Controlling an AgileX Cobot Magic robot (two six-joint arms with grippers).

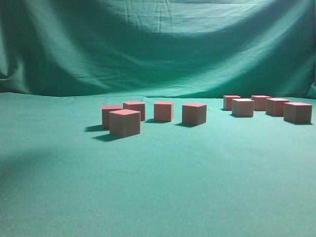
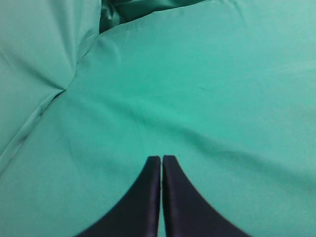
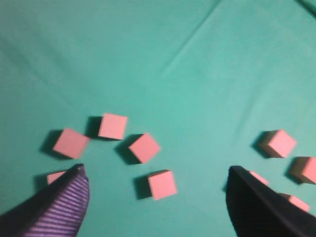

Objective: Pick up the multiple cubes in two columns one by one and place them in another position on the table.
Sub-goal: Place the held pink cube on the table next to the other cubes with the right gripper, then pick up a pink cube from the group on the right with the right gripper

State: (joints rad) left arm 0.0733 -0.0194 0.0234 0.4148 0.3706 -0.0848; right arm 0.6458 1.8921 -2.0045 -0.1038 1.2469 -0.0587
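Several pinkish-red cubes stand on the teal table (image 1: 158, 187) in two groups. The left group (image 1: 124, 122) holds several cubes, one of them (image 1: 194, 113) at its right end. The right group (image 1: 276, 106) sits farther back. No gripper shows in the exterior view. In the right wrist view my right gripper (image 3: 157, 203) is open and empty, high above the table, with one cube (image 3: 162, 184) between its fingers far below and others (image 3: 143, 147) around it. My left gripper (image 2: 161, 159) is shut and empty over bare cloth.
A draped, wrinkled green backdrop (image 1: 158, 44) hangs behind the table. The left wrist view shows a fold and seam of cloth (image 2: 59, 91) at the table's edge.
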